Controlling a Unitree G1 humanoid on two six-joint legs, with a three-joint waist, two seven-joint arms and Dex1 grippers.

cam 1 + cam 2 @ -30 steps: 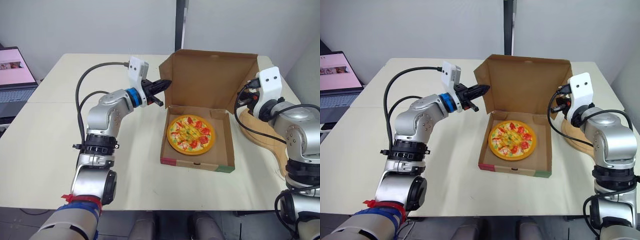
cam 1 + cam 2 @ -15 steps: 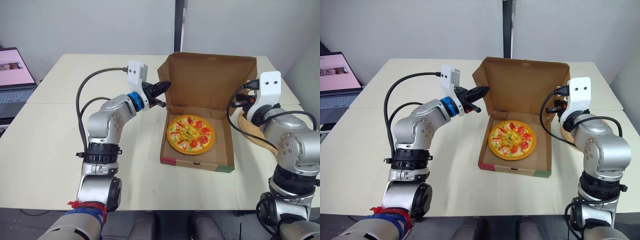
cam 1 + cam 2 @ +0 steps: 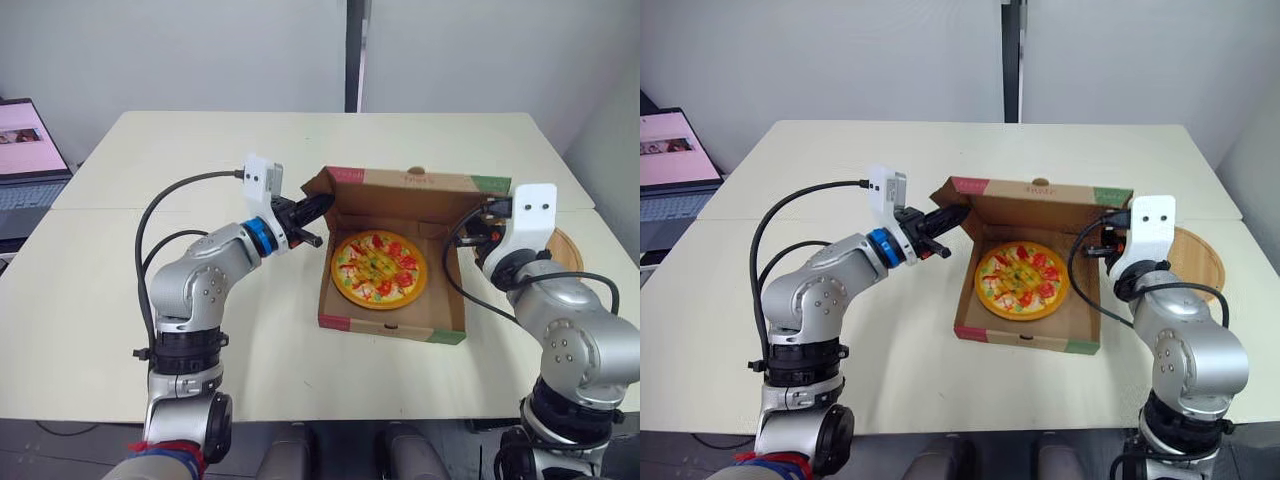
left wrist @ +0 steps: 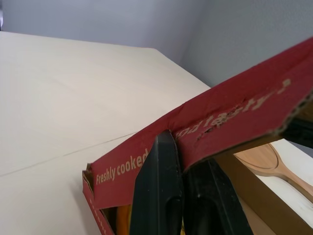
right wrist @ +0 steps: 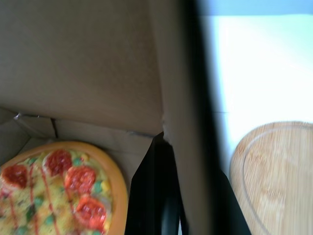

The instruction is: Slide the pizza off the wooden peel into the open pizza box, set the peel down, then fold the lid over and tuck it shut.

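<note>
Lid (image 3: 410, 186) tilted low over box (image 3: 392, 326), left gripper (image 3: 317, 204) pinching its left corner, right gripper (image 3: 478, 226) pinching its right edge; pizza (image 3: 379, 269) lies in box between them, peel (image 3: 566, 246) flat on table (image 3: 200, 150) just right.

Left arm bent at the elbow, forearm angled up and inward, left pincer (image 3: 316, 206) clamped on the left corner of the lid (image 3: 405, 195). Right arm bent, wrist raised, right pincer (image 3: 474, 226) pinching the lid's right edge, one finger each side.
</note>
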